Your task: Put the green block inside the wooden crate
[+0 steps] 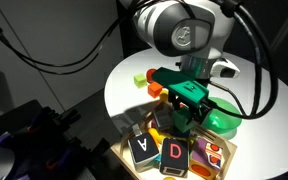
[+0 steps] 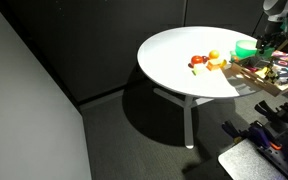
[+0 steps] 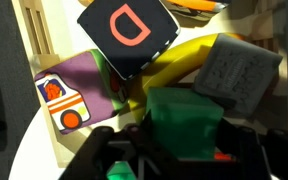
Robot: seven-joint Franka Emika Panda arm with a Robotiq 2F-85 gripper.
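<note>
My gripper [image 1: 187, 108] hangs over the wooden crate [image 1: 130, 159] at the round white table's edge. In the wrist view the gripper [image 3: 182, 150] is shut on the green block [image 3: 184, 122], held just above the crate's contents. Below it lie a black block with a red D [image 3: 129, 32], a grey block [image 3: 238, 72], a yellow piece [image 3: 189, 60] and a purple block with a white and orange van [image 3: 69, 92]. In an exterior view the crate [image 2: 266, 78] sits at the table's far right, with the arm above it.
A green bowl [image 1: 224, 120] stands next to the crate on the white table [image 1: 129, 80]. Small yellow, orange and red toys [image 2: 206, 62] lie mid-table. The crate holds black A [image 1: 142, 147] and D [image 1: 175, 152] blocks. Dark floor surrounds the table.
</note>
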